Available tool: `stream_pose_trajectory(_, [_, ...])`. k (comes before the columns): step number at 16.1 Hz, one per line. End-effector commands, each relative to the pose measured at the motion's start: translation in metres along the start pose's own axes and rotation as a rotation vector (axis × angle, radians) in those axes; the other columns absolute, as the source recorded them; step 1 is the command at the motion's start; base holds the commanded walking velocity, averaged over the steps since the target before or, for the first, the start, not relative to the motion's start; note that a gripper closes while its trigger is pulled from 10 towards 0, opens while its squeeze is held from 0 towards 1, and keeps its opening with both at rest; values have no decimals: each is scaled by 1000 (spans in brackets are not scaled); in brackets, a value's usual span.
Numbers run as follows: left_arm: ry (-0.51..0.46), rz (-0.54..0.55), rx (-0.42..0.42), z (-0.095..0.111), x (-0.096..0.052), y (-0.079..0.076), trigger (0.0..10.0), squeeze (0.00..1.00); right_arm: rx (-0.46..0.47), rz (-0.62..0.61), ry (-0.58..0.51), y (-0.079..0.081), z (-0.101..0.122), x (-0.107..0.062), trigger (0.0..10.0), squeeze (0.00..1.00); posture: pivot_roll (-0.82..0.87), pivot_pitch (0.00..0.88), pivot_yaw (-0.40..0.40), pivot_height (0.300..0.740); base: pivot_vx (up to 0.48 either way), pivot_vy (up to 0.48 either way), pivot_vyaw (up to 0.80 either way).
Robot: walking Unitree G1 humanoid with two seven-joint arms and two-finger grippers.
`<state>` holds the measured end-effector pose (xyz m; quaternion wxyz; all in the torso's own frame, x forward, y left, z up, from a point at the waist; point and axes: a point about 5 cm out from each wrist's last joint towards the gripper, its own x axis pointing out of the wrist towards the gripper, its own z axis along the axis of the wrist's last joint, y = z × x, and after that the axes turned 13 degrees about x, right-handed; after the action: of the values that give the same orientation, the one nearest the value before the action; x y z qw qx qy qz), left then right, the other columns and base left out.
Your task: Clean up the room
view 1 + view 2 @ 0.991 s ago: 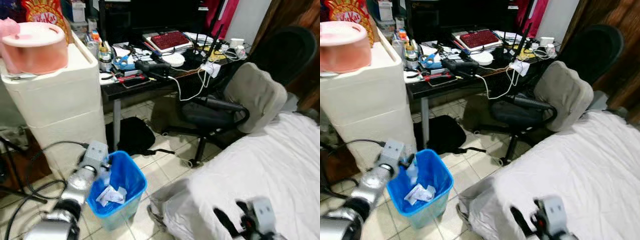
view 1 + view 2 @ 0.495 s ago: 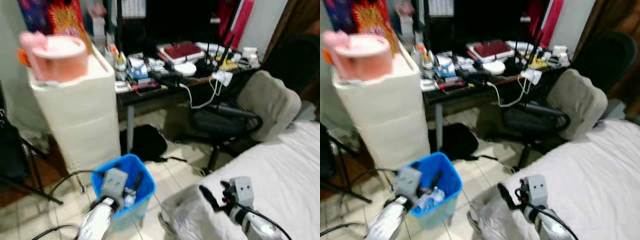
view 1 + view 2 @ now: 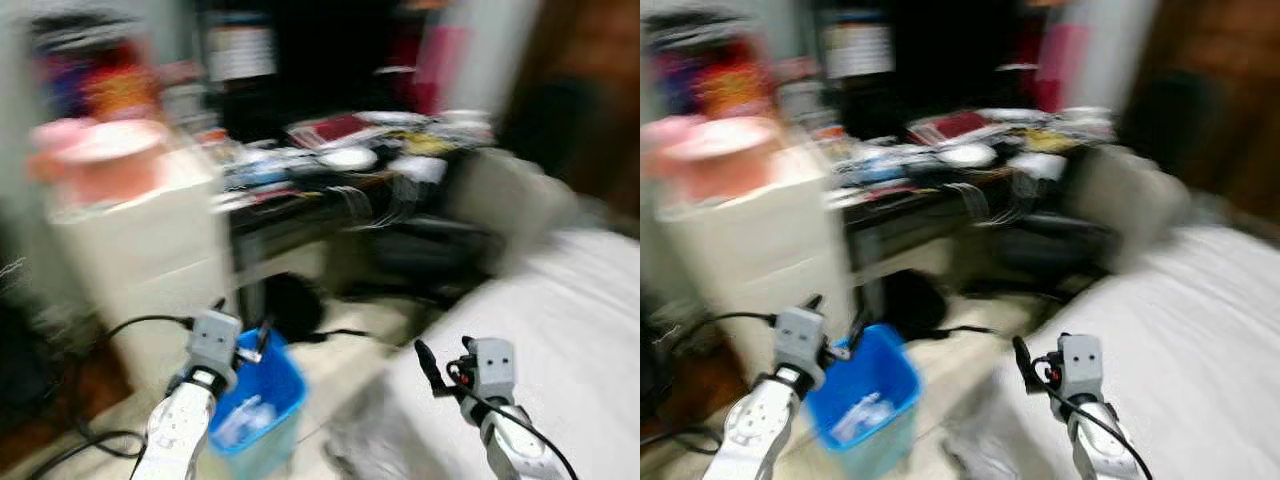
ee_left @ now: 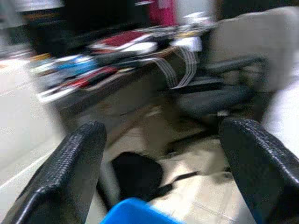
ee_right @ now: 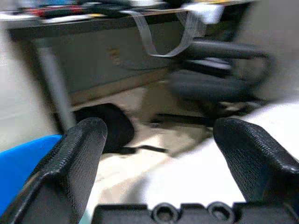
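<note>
The picture is blurred by motion. A blue waste bin (image 3: 262,392) stands on the tiled floor, with pale crumpled rubbish (image 3: 238,420) inside. My left gripper (image 3: 252,340) hovers at the bin's far rim, open and holding nothing. In the left wrist view its fingers (image 4: 70,177) stand wide apart over the bin's edge (image 4: 135,212). My right gripper (image 3: 438,368) is raised over the white bed (image 3: 570,330), open and empty. Its fingers (image 5: 70,163) are spread in the right wrist view.
A cluttered black desk (image 3: 330,175) and an office chair (image 3: 480,215) stand ahead. A cream drawer cabinet (image 3: 140,240) topped by a pink container (image 3: 100,160) is left of the bin. A black bag (image 3: 290,303) lies under the desk. A cable (image 3: 140,325) trails from my left arm.
The camera has swung and the view has blurred. My left gripper has lifted out of the bin, where a bottle now lies. My right gripper has risen higher over the bed.
</note>
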<state>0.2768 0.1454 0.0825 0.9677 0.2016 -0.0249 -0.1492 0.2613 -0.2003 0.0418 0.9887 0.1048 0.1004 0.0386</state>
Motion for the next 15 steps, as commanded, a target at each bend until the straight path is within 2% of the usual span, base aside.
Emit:
stream_pose_trajectory(1, [29, -38, -36, -3, 3, -7, 10000, 0, -31, 2, -8, 0, 5, 8, 10000, 0, -14, 0, -33, 740, 0, 0, -788])
stream_pose_trajectory(2, [50, -60, -66, -8, 7, -7, 10000, 0, -27, -3, -24, 0, 11, 14, 10000, 0, -11, 0, -34, 740, 0, 0, -788])
stream_pose_trajectory(3, [59, -67, -52, -11, 10, -4, 10000, 0, -13, -8, -42, -1, 16, 17, 10000, 0, -16, 0, -26, 740, 0, 0, -781])
stream_pose_trajectory(4, [57, -68, -29, -12, 11, -3, 10000, 0, -8, -11, -44, -2, 16, 17, 10000, 0, -16, 0, -25, 740, 0, 0, -788])
stream_pose_trajectory(8, [53, -109, 14, -13, 14, -7, 10000, 0, 5, -15, -34, 0, 2, 7, 10000, 0, -32, 0, -22, 740, 0, -478, -788])
stream_pose_trajectory(12, [79, -96, 26, -17, 18, -11, 10000, 0, 3, -19, -36, -2, 3, 6, 10000, 0, -38, 0, -26, 740, 0, 0, -788])
stream_pose_trajectory(15, [67, -64, -63, -15, 18, -16, 10000, 0, -12, -7, -44, -1, 5, 6, 10000, 0, -40, 0, -33, 740, 111, -114, -788])
